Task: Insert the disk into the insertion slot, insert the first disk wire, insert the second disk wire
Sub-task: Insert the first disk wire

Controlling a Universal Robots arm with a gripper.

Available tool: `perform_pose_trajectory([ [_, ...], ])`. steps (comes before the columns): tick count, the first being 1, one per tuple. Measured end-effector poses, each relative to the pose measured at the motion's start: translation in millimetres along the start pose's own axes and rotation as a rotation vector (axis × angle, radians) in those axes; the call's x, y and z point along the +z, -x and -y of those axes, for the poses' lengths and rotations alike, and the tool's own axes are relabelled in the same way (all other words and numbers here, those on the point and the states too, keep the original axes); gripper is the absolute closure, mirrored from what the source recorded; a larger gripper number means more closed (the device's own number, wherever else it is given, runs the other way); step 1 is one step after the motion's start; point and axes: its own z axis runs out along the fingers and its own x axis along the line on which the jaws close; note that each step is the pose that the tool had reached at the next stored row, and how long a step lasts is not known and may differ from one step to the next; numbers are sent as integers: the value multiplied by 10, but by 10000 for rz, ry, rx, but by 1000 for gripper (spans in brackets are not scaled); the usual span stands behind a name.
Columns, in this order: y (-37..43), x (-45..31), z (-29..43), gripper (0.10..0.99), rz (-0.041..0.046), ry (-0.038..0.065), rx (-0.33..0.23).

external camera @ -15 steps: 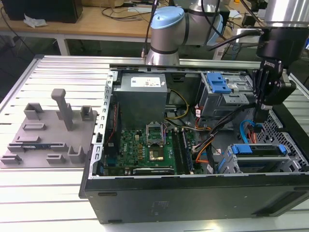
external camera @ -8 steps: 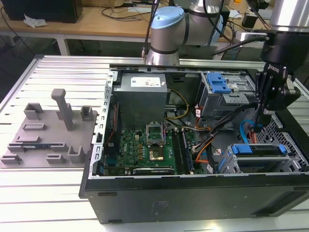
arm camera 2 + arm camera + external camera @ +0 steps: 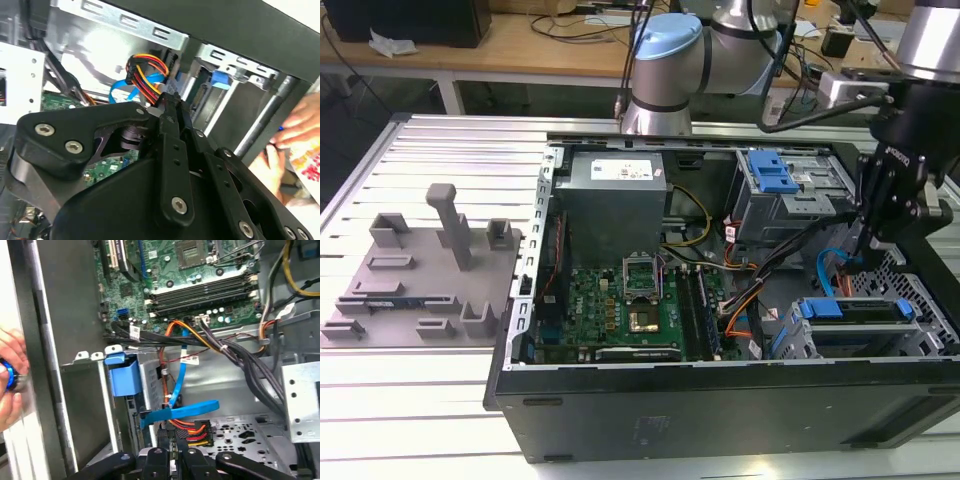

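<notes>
The disk lies inside the insertion slot, a perforated grey cage at the exterior view's right. Its blue carrier end faces the motherboard and also shows in both wrist views. My gripper hangs just above the disk's inner end. In both wrist views my gripper is shut on the black plug of a disk wire with red, yellow and orange strands. A flat blue disk wire runs loose beside it.
The open computer case holds a motherboard, a grey power supply and an upper bay with a blue latch. Black cable bundles cross near the cage. A person's hand is outside the case wall.
</notes>
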Motion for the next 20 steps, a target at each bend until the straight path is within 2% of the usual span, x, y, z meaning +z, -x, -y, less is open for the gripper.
perform_pose_trajectory([
  [1,-10,-1,2,922,265,41,-5],
  [2,-23,-4,4,922,421,65,-11],
  [3,-36,-4,6,922,520,80,-16],
  [8,-90,-14,16,922,761,116,-25],
  [11,-132,-13,34,922,861,131,-30],
  [14,-162,-5,64,922,862,155,-51],
  [20,-183,2,112,922,840,329,-447],
])
